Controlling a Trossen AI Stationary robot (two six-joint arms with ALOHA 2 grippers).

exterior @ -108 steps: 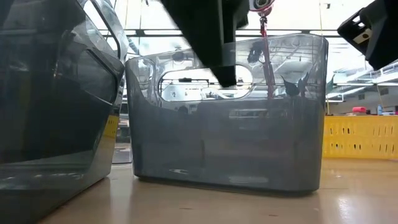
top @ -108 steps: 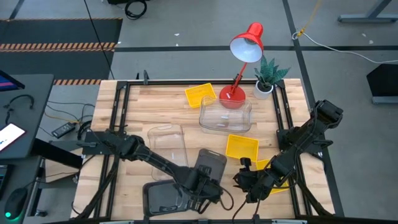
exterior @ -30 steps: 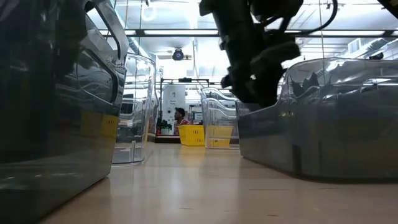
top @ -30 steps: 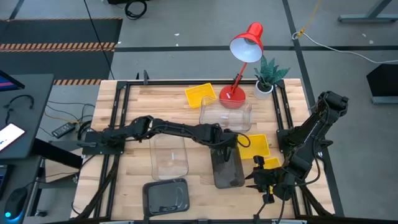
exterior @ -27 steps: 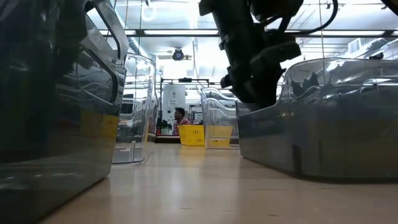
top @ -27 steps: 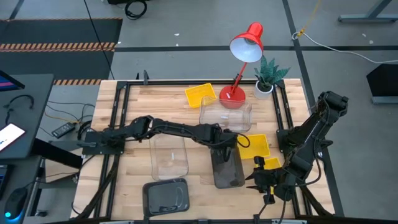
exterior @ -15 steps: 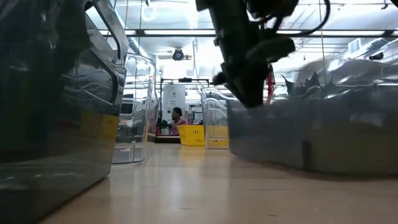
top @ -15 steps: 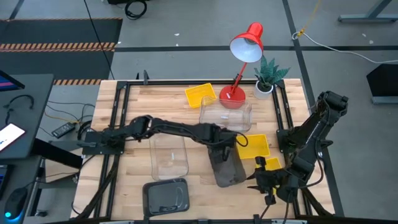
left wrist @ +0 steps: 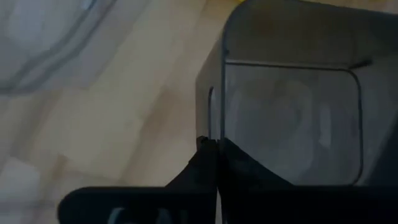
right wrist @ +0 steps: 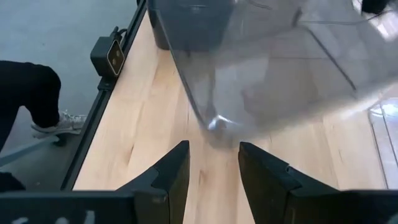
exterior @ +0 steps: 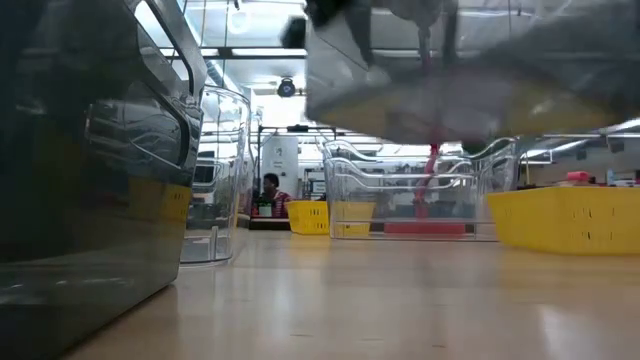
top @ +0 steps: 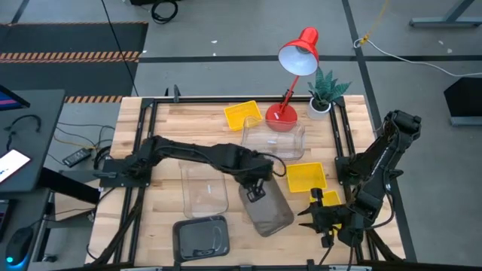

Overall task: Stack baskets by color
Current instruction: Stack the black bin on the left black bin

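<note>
Smoky grey basket (top: 269, 210) empty, lifted, clenched by left end effector (top: 254, 186), right end effector (top: 315, 219) released

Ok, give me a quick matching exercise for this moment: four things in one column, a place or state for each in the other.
1. left end effector
2. right end effector
3. red desk lamp
4. dark grey bin on the table

a. near edge, left side
b. open, holding nothing
c. far edge, beside the potted plant
d. shut on the lifted grey bin

Pairs: 1-d, 2-b, 3-c, 4-a
</note>
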